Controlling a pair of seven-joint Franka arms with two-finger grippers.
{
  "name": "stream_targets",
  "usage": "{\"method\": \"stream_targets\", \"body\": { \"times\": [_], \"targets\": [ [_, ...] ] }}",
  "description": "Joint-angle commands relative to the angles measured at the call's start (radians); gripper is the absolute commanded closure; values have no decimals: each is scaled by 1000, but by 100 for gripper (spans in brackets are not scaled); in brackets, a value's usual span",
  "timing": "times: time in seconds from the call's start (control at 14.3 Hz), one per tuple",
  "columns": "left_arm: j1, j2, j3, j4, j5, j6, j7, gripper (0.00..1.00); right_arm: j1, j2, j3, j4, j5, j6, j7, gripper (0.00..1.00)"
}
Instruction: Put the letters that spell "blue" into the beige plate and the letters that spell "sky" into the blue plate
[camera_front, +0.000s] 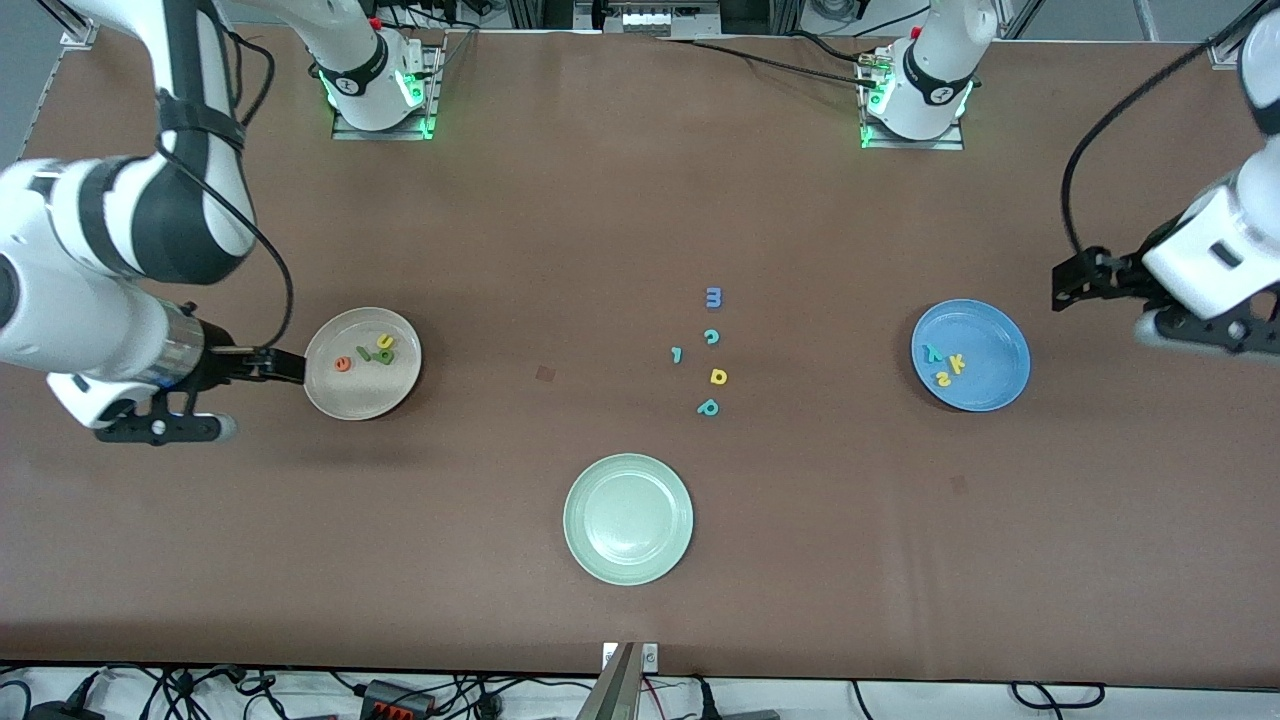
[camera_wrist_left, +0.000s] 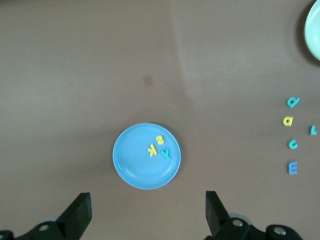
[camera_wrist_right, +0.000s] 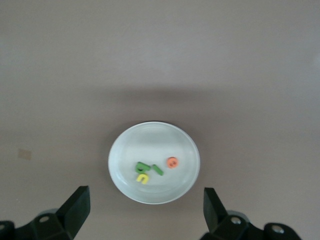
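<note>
The beige plate holds the orange "e", green "l", green "b" and yellow "u". In the blue plate lie the teal "y", yellow "k" and yellow "s". My right gripper hangs open and empty over the table just off the beige plate's rim, toward the right arm's end. My left gripper is open and empty over the table beside the blue plate, toward the left arm's end.
A pale green plate sits empty near the front edge. Mid-table lie loose letters: blue "m", teal "c", a small teal piece, a yellow "d"-like letter and teal "p".
</note>
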Motion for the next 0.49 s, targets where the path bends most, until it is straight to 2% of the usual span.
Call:
{"method": "stream_targets", "body": {
  "times": [0.0, 0.07, 0.21, 0.42],
  "targets": [
    [-50, -149, 65, -224, -51, 118, -30, 0, -161, -98, 156, -16, -67, -26, 24, 0],
    [-83, -147, 100, -227, -64, 113, -59, 0, -201, -118, 186, -15, -67, -41, 24, 0],
    [-74, -105, 105, -187, -68, 92, -69, 0, -253, -157, 224, -13, -88, -70, 22, 0],
    [-75, -112, 90, -166, -54, 32, -69, 0, -319, -204, 296, -13, -148, -86, 12, 0]
  ]
}}
